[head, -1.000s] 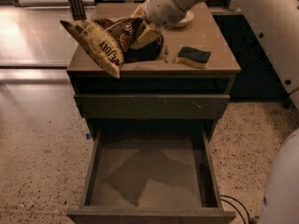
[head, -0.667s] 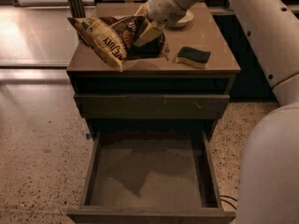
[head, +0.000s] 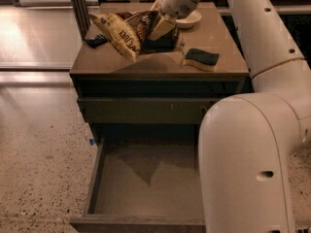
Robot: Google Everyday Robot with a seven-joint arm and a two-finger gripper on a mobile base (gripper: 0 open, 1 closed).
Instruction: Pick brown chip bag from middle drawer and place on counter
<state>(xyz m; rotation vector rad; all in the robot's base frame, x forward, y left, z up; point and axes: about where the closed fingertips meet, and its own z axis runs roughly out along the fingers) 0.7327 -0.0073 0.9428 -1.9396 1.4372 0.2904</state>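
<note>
Pincer (head: pixel 161 29) hangs over the rear-middle of the tabletop (head: pixel 146 68), clenched on the bag (head: pixel 122 32). One pale finger (head: pixel 164 26) presses the bag's dark centre panel.

Bag sticks out to image-left of the pincer, tilted, w/ the cream lettered end pointing down-left. Its low corner is near the tabletop w/ a shadow right under it; can't tell if it touches. So the bag is above the tabletop, well apart from the drawer.

Just behind the pincer, a white bowl (head: pixel 188 19) sits at the back of the tabletop. A sponge (head: pixel 200 58), dark green top & yellow base, lies flat to image-right of the bag, apart from it, near the front edge. A small black packet (head: pixel 95 41) sits by the image-left edge, partly behind the bag's outer end.

White arm (head: pixel 252 130) runs down the image-right side; its big elbow in the foreground covers the drawer's right part.

Under the tabletop is a shut drawer front (head: pixel 141 109). Below that the drawer (head: pixel 146 178) is pulled out, grey floor showing w/ a jagged shadow. Speckled floor (head: pixel 43 169) lies to image-left.
</note>
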